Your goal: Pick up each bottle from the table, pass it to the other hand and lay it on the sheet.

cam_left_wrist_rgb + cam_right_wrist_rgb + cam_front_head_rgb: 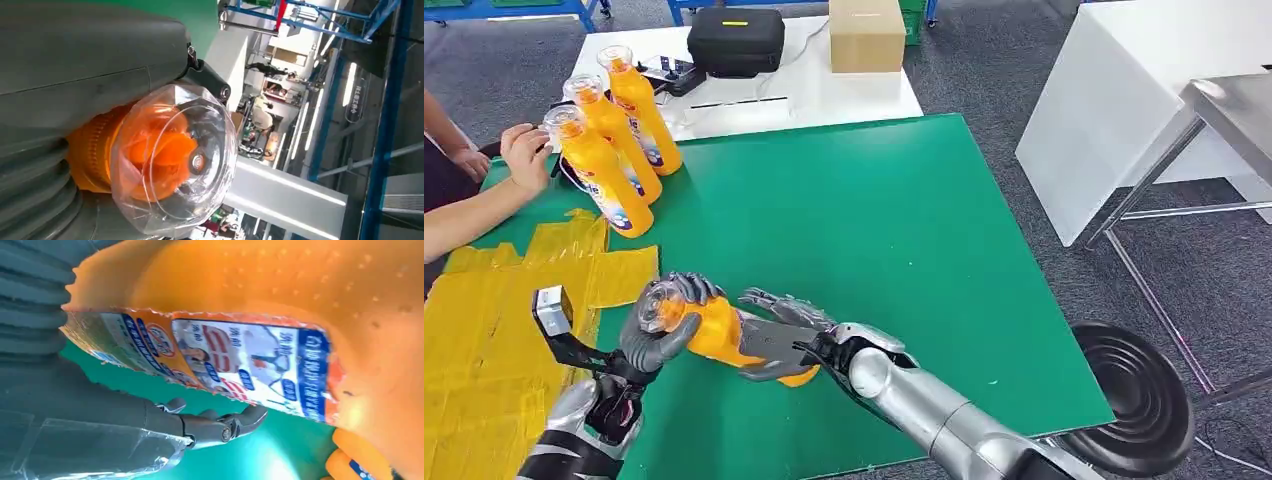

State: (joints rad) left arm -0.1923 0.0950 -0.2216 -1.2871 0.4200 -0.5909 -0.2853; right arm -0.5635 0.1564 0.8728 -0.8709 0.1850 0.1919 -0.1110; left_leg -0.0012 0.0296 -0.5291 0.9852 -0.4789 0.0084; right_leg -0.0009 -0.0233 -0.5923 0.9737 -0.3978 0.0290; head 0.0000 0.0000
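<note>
Orange bottle (pixel 724 335) hangs sideways over the green surface (pixel 874 230), left hand (pixel 659 325) wrapped around its neck, right hand (pixel 789 345) around its lower body – right fingers should loosen only once the left grip is firm, before the yellow sheet (pixel 494 330)

Three bottles (pixel 614 140) stand at the table's (pixel 904 230) far left, behind the sheet (pixel 494 330).

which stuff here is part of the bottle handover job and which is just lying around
Part of the job:
- orange bottle, between left hand and right hand
- three standing bottles
- yellow sheet
- green table

Lying about:
- black case
- cardboard box
- white table
- person's hand
</note>
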